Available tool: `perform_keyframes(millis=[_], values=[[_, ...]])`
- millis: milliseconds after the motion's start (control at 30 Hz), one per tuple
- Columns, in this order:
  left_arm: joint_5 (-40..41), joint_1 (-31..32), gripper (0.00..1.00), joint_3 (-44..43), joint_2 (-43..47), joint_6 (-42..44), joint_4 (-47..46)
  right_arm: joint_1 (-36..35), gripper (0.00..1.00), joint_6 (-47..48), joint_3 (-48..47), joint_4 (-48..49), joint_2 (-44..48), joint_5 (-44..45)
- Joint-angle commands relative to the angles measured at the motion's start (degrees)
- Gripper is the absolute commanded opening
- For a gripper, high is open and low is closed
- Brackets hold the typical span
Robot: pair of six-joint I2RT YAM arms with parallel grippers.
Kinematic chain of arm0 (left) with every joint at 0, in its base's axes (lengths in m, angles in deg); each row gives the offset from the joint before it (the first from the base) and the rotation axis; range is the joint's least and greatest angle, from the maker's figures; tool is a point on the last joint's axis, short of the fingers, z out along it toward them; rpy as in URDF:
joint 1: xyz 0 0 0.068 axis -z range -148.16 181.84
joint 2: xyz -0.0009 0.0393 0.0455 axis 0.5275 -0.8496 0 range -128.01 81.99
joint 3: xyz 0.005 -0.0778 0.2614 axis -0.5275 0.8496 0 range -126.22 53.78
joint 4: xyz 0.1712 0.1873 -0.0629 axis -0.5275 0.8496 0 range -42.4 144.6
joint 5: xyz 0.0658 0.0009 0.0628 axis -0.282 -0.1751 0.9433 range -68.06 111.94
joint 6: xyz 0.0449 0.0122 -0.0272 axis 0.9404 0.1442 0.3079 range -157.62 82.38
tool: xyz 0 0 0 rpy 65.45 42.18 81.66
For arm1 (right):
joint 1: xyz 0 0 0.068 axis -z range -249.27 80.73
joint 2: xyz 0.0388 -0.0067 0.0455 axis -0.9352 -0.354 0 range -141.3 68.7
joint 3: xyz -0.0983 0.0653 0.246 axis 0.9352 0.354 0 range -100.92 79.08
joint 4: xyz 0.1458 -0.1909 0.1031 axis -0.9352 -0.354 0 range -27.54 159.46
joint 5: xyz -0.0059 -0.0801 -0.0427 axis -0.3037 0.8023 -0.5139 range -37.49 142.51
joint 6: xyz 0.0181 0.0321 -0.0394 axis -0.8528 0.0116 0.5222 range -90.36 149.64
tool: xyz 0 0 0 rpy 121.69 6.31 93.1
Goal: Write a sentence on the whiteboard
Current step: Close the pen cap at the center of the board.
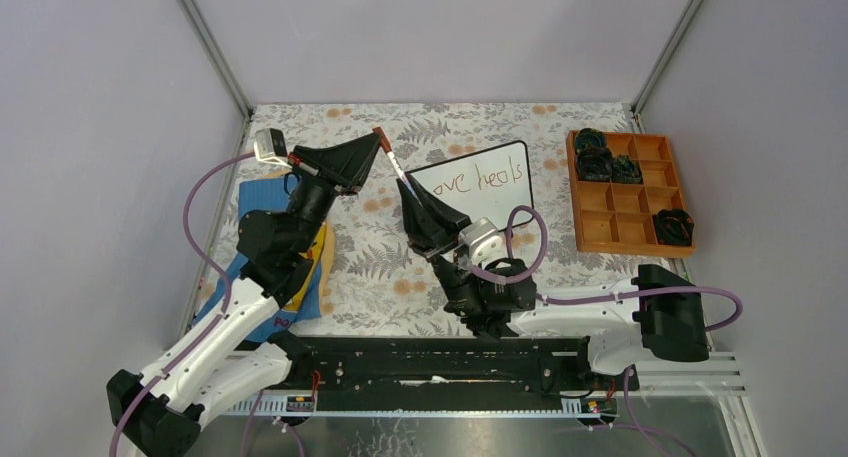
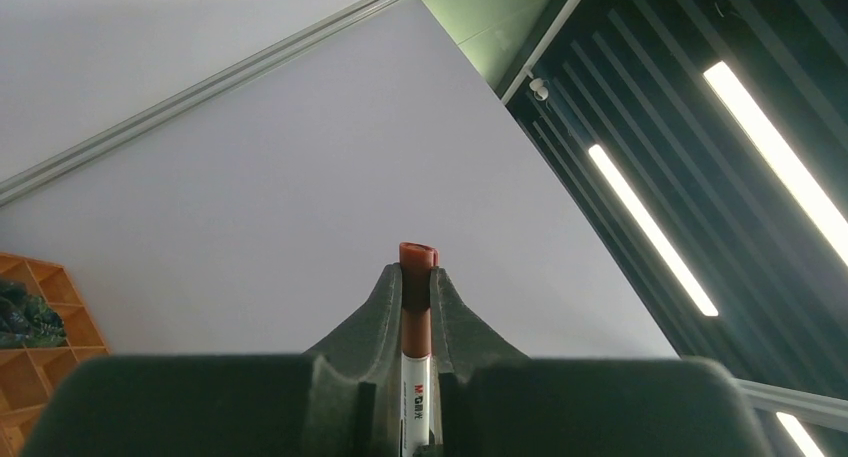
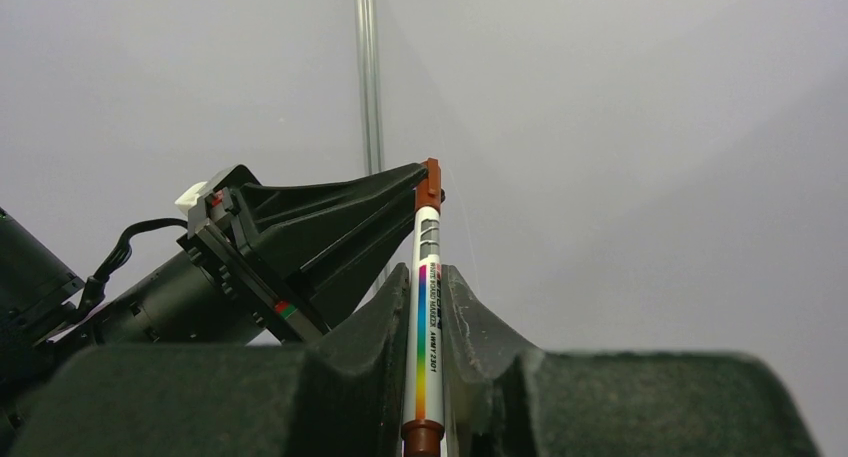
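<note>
The whiteboard [image 1: 478, 180] lies on the flowered table at centre back. The sentence [image 1: 487, 177] reads "ove heals" in thin red-brown writing, and my right gripper hides its start. A white marker [image 1: 395, 164] with a brown cap [image 1: 381, 136] is held in the air between both arms. My left gripper [image 1: 374, 143] is shut on the cap [image 2: 418, 262], whose end pokes past the fingertips. My right gripper [image 1: 408, 191] is shut on the marker's barrel [image 3: 428, 312], lower down, over the board's left end. The right wrist view shows the left gripper [image 3: 415, 177] pinching the cap [image 3: 431, 180].
A wooden compartment tray [image 1: 608, 227] with dark coiled items stands at the right of the table. A blue pad with a yellow item [image 1: 312, 272] lies under the left arm. Grey walls and a metal frame close in the table's back and sides.
</note>
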Motion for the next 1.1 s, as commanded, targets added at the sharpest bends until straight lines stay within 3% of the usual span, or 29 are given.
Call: perform_keyframes(millis=[0,1067], values=[[-7.60,2.63,0.00,-1.59,-0.68,1.98,-1.57,-0.08,0.00,0.43,-2.89,6.77,0.25,-0.50],[-3.27,11.36,0.00,2.98,-1.13,3.43,-2.50,0.64,0.00,4.15,-10.36,6.67,-3.40,0.39]])
